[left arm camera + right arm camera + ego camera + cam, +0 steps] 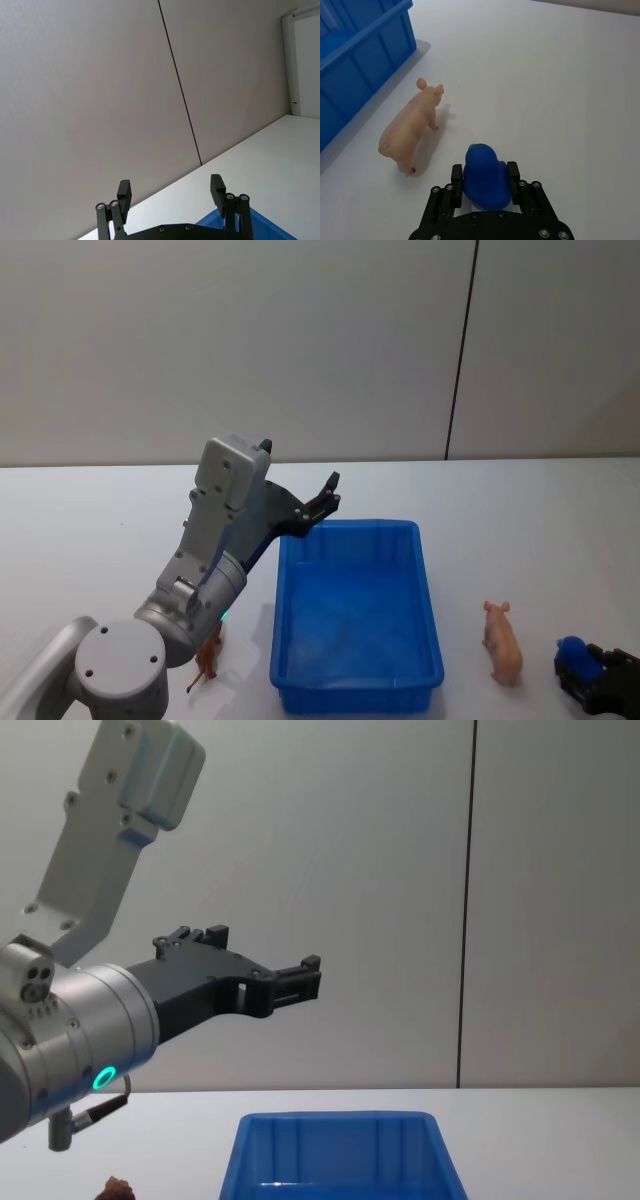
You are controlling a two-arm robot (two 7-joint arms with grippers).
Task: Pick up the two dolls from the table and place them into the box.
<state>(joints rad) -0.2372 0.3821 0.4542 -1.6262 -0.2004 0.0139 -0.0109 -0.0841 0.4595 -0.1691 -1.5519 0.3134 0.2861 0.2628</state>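
Far left, the brown doll lies on the table beside the box, untouched. Above it the left gripper hangs raised by the box's far corner, wide and empty. Past the pig, the right gripper sits low, fingers clamping the blue doll; best to lift straight, clear pig and rim, then release inside

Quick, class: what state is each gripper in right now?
Left gripper: fingers open, holding nothing.
Right gripper: fingers closed on the blue doll.
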